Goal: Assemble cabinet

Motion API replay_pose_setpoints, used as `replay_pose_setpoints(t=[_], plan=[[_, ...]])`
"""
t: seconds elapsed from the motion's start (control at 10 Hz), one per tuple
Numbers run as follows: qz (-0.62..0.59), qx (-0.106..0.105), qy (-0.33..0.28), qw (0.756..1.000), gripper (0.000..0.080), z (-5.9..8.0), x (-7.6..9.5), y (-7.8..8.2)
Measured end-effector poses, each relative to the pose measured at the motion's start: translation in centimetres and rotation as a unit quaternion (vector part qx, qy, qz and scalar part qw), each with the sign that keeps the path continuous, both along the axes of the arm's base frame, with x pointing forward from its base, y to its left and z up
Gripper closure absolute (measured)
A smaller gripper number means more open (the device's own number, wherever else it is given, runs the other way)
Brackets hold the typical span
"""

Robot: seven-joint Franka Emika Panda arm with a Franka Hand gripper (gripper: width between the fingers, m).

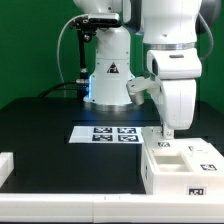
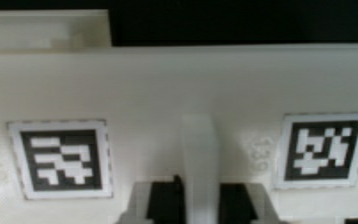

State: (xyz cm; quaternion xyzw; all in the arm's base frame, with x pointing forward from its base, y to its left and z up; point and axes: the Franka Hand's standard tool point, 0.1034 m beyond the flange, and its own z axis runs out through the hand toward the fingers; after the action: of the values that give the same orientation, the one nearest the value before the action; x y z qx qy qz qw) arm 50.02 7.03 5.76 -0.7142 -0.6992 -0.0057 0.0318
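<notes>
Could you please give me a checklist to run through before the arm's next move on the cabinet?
1. The gripper is shut: ok.
2. The gripper is down at the cabinet box: ok.
3. Anything pinched in the gripper: yes.
4. Two tags unobstructed in the wrist view: ok.
5. The marker board uncovered: ok.
6. The loose white part at the exterior view's left, apart from the arm: ok.

One robot arm [image 1: 170, 85], one marker board [image 1: 105, 133], one white cabinet box [image 1: 185, 172], one loose white panel [image 1: 5, 168]

Arm [image 1: 172, 60] hangs upright, gripper [image 1: 168, 133] pointing down, jaws closed
</notes>
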Motion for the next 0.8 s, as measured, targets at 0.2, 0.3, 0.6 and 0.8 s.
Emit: replay_pose_setpoints(t=[0.2, 0.3, 0.6, 0.8], plan=[[0.000, 0.000, 0.000, 1.000, 0.0735, 0.0, 0.0, 0.0], [0.000, 0.000, 0.000, 1.000, 0.0735, 0.0, 0.0, 0.0], [0.015, 0.008, -0.007, 1.000, 0.0735, 0.0, 3.6, -0.4], [0.012, 0.012, -0.005, 1.000, 0.0735, 0.0, 6.5, -0.4]])
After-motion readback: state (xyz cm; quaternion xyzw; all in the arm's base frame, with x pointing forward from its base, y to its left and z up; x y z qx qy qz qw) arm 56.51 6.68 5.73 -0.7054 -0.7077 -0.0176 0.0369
